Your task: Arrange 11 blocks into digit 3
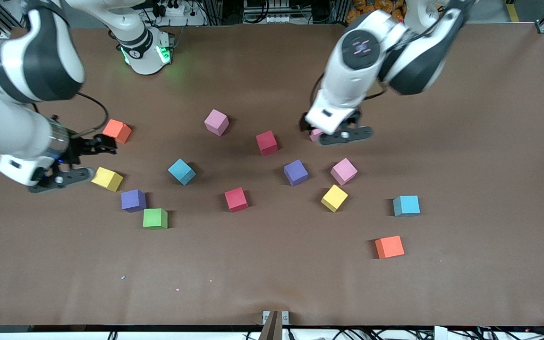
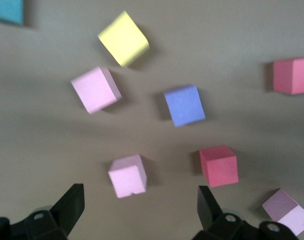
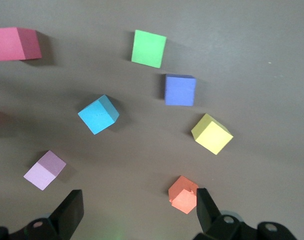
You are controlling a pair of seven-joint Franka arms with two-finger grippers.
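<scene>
Left claw (image 1: pixel 335 134): spread wide, empty, over small matte pink cube (image 2: pixel 127 175). Right claw (image 1: pixel 71 160): wide, empty, beside orange cube (image 1: pixel 117 131). Risk: grabbing orange by mistake.

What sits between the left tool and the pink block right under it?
Nothing visible. The left tool hangs open over the pink block, with only bare table between its fingers and the block. The nearest neighbour, a red block, lies clear beside it.
</scene>
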